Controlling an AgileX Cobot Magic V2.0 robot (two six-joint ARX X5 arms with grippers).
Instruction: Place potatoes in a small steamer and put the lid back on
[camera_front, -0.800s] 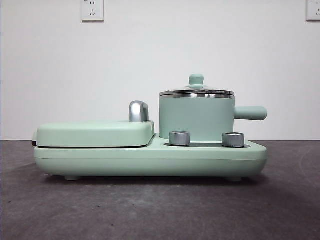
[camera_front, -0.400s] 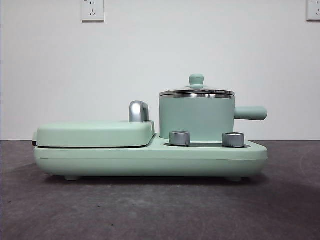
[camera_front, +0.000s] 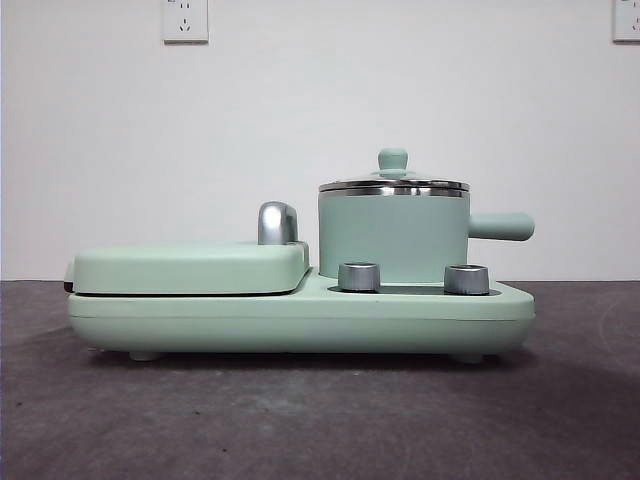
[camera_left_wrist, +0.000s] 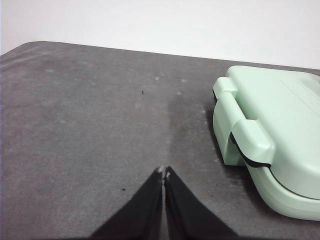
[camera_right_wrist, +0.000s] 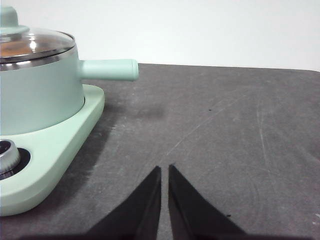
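The small steamer (camera_front: 393, 238) is a mint-green pot standing on the right of the appliance base (camera_front: 300, 320), its stubby handle (camera_front: 502, 226) pointing right. The lid (camera_front: 393, 184), with steel rim and green knob, sits on it. In the right wrist view the steamer (camera_right_wrist: 40, 95) is near, and under the glass lid (camera_right_wrist: 35, 44) an orange-brown patch of the potatoes (camera_right_wrist: 12, 49) shows. My right gripper (camera_right_wrist: 165, 169) is shut over bare table, right of the steamer. My left gripper (camera_left_wrist: 163, 172) is shut over the table, beside the griddle's end.
A flat mint-green griddle cover (camera_front: 190, 268) with a chrome handle (camera_front: 277, 222) fills the base's left half; its end latch (camera_left_wrist: 245, 130) shows in the left wrist view. Two steel dials (camera_front: 359, 276) (camera_front: 466, 279) face front. Dark grey table (camera_front: 300, 420) lies around the appliance.
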